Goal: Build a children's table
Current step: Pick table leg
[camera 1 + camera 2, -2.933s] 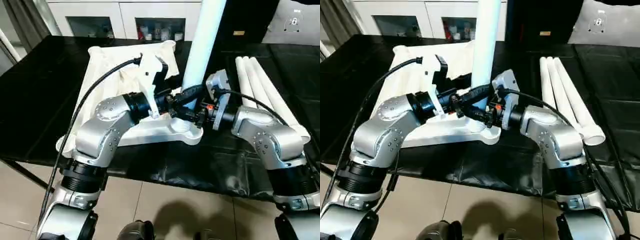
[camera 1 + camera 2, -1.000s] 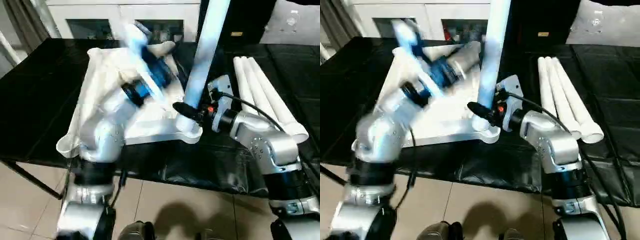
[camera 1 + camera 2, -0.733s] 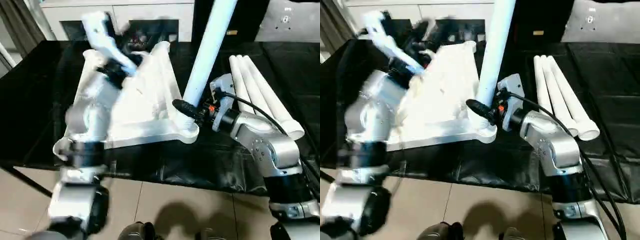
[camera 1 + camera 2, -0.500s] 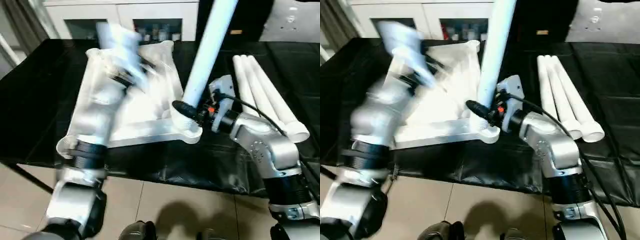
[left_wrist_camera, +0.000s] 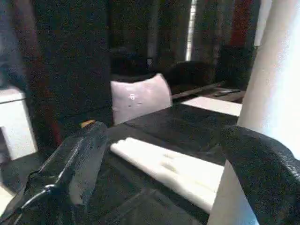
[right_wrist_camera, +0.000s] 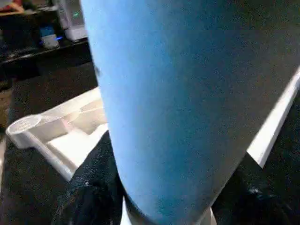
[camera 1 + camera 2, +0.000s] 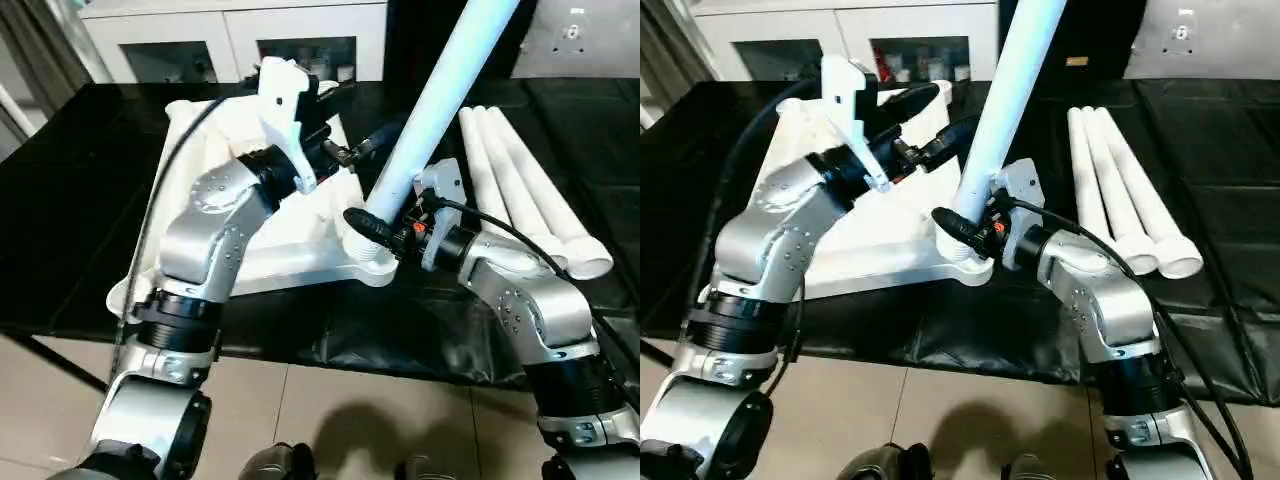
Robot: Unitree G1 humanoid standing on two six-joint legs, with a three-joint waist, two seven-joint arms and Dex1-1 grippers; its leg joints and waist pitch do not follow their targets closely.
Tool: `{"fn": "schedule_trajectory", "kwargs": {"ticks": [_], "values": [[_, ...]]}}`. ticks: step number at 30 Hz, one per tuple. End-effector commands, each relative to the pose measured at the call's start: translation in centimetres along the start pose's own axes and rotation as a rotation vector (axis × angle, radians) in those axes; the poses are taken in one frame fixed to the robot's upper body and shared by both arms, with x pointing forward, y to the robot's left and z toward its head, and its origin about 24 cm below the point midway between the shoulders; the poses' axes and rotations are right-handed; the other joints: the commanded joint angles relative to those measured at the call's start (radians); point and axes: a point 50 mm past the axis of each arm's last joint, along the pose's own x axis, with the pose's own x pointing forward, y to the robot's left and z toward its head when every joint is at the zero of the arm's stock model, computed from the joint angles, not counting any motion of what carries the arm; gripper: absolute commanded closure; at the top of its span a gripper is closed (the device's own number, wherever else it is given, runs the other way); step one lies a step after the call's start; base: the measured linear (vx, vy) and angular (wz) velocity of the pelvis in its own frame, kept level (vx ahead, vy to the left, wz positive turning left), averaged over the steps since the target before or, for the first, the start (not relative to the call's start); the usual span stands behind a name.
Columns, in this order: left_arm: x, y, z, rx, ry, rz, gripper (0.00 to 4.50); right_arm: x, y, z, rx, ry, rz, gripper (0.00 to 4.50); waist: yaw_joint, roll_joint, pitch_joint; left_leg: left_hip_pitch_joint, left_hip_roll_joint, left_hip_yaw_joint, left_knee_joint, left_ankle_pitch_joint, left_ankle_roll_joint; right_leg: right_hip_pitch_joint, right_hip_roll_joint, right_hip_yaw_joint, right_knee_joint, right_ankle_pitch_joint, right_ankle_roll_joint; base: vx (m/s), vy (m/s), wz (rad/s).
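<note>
Black-covered counter [image 7: 70, 200] across the whole scene, white cabinets [image 7: 230, 35] behind it. On it, toward the robot's left, the square top [image 7: 200, 215] of the children's table, upside down, ribbed underside up, round sockets at the corners. One long white leg [image 7: 1005, 95] standing tilted in the near corner socket [image 7: 960, 262], leaning away toward the robot's right and running out of the head views at the top. Three more legs [image 7: 1120, 190] lying side by side on the counter to the right, touching one another, well apart from the top. Left gripper [image 7: 930, 125] raised over the table top just beside the tilted leg, jaws spread wide, nothing between them; one finger [image 5: 255, 168] seen close against the leg. Right gripper [image 7: 375, 225] low at the leg's base just above the socket, jaws half closed around the leg, clamping it.
</note>
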Motion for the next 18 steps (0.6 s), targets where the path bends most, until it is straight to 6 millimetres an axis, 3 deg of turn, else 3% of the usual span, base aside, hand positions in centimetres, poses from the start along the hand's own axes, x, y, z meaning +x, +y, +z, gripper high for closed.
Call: {"fn": "schedule_trajectory", "kwargs": {"ticks": [1,2,3,4,5,7,8,12,15,16,17,18], "values": [[-1.4,2.1,-1.1,0.006,0.043,0.165,0.00,-0.6,0.1,0.5,0.017,-0.042,-0.042,2.59,-0.009,-0.012,-0.077,0.048,0.087,-0.048,-0.077,-0.308,0.024,0.026,-0.085,0.040,-0.076,-0.160,-0.213,0.000,0.000,0.00],[-1.4,2.1,-1.1,0.006,0.043,0.165,0.00,-0.6,0.1,0.5,0.017,-0.042,-0.042,2.59,-0.010,-0.008,-0.076,0.046,0.084,-0.046,-0.077,-0.310,0.023,0.026,-0.085,0.041,-0.080,-0.161,-0.202,0.000,0.000,0.00],[-3.5,3.8,-2.1,0.028,0.089,0.315,0.00,-1.3,0.3,0.4,0.043,-0.085,-0.110,2.59,-0.010,-0.002,-0.079,0.045,0.082,-0.047,-0.074,-0.297,0.022,0.030,-0.089,0.042,-0.078,-0.159,-0.197,0.000,0.000,0.00],[-4.0,4.1,-2.4,0.038,0.102,0.340,0.00,-1.4,0.4,0.3,0.047,-0.097,-0.127,2.59,-0.011,0.009,-0.075,0.042,0.083,-0.048,-0.076,-0.292,0.024,0.026,-0.089,0.043,-0.079,-0.157,-0.191,0.000,0.000,0.00],[-5.1,4.5,-3.1,0.048,0.143,0.382,0.00,-1.9,0.5,0.3,0.050,-0.117,-0.178,2.59,-0.015,0.000,-0.077,0.042,0.083,-0.049,-0.079,-0.293,0.028,0.026,-0.085,0.041,-0.082,-0.152,-0.178,0.000,0.000,0.00],[-6.2,4.8,-3.9,0.047,0.197,0.413,0.00,-2.3,0.4,0.3,0.046,-0.131,-0.245,2.59,-0.024,0.005,-0.080,0.040,0.082,-0.050,-0.081,-0.268,0.028,0.025,-0.084,0.039,-0.076,-0.127,-0.173,0.000,0.000,0.00],[-7.8,4.9,-4.9,0.043,0.240,0.454,0.00,-3.0,0.6,-0.2,0.079,-0.108,-0.334,2.59,-0.031,0.017,-0.078,0.041,0.079,-0.050,-0.079,-0.268,0.028,0.023,-0.083,0.037,-0.076,-0.129,-0.175,0.000,0.000,0.00],[-9.3,4.7,-5.7,0.039,0.263,0.493,0.00,-3.8,0.9,-1.1,0.123,-0.048,-0.422,2.59,-0.035,0.014,-0.072,0.043,0.079,-0.050,-0.087,-0.318,0.003,0.017,-0.083,0.039,-0.083,-0.205,-0.161,0.000,0.000,0.00],[-10.7,3.9,-6.9,-0.002,0.296,0.571,0.00,-4.6,2.3,-1.8,0.169,-0.038,-0.436,2.59,-0.034,0.012,-0.063,0.045,0.083,-0.054,-0.096,-0.379,-0.034,0.010,-0.087,0.045,-0.092,-0.281,-0.121,0.000,0.000,0.00],[-10.8,3.8,-6.9,-0.017,0.290,0.583,0.00,-4.7,2.4,-1.9,0.164,-0.034,-0.446,2.59,-0.034,0.010,-0.062,0.040,0.078,-0.049,-0.092,-0.373,-0.025,0.013,-0.095,0.050,-0.093,-0.281,-0.124,0.000,0.000,0.00],[-10.9,3.5,-6.9,-0.010,0.284,0.581,0.00,-5.0,2.2,-2.2,0.194,-0.019,-0.498,2.59,-0.033,0.018,-0.070,0.083,0.078,-0.002,-0.047,-0.354,-0.047,-0.023,-0.085,0.102,-0.135,-0.342,-0.091,0.000,0.000,0.00],[-10.8,3.3,-6.8,0.005,0.283,0.575,0.00,-5.1,2.0,-2.4,0.221,-0.013,-0.539,2.59,-0.016,-0.018,-0.055,0.052,0.046,-0.008,-0.014,-0.329,-0.041,0.005,-0.106,0.152,-0.148,-0.488,-0.051,0.000,0.000,0.00]]}}
